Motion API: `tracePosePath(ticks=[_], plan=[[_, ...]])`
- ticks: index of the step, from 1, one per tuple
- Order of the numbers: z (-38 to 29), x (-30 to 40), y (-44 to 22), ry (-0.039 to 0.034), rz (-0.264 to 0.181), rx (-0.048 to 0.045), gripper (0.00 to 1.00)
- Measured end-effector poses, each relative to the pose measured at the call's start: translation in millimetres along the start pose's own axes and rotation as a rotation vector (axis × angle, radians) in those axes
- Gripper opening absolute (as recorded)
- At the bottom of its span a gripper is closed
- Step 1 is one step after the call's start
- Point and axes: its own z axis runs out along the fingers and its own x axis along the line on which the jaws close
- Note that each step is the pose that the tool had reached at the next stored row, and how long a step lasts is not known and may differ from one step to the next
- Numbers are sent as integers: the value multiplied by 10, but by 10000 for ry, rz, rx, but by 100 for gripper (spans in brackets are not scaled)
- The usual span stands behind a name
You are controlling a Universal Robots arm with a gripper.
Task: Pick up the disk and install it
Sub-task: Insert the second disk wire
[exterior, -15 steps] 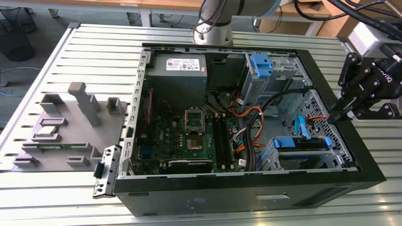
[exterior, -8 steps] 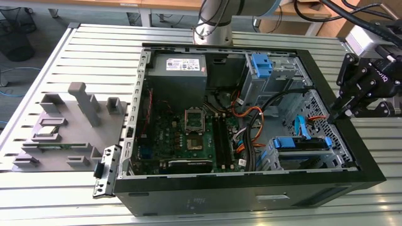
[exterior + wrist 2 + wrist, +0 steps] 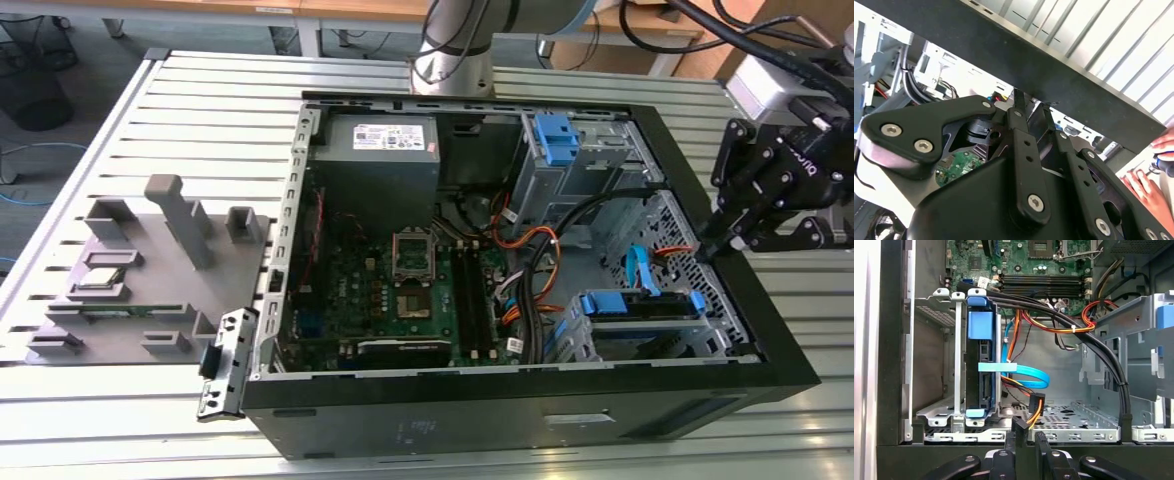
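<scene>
The disk (image 3: 638,303), framed by its bright blue bracket, sits in the metal drive cage (image 3: 694,345) at the front corner of the open computer case, on the exterior view's right. In the first wrist view the disk (image 3: 981,365) shows edge-on, standing in its slot with a light blue cable across it. My gripper (image 3: 727,248) hovers over the case's right wall, a little above and beside the cage. In both wrist views the black fingertips (image 3: 1019,432) (image 3: 1016,102) stand close together with nothing between them.
A bare blue bracket (image 3: 554,135) sits in the upper cage. The grey power-supply box (image 3: 387,140), the motherboard (image 3: 400,290) and black and orange cables (image 3: 1069,322) fill the case. A grey fixture (image 3: 147,260) lies on the slatted table. A person's hand (image 3: 1149,187) rests nearby.
</scene>
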Motion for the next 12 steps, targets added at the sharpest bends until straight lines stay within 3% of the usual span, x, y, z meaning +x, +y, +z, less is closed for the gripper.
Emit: tracePosePath(ticks=[2,12], plan=[[1,-3,0,81,-16,0,30],[12,-46,14,90,-61,0,30]])
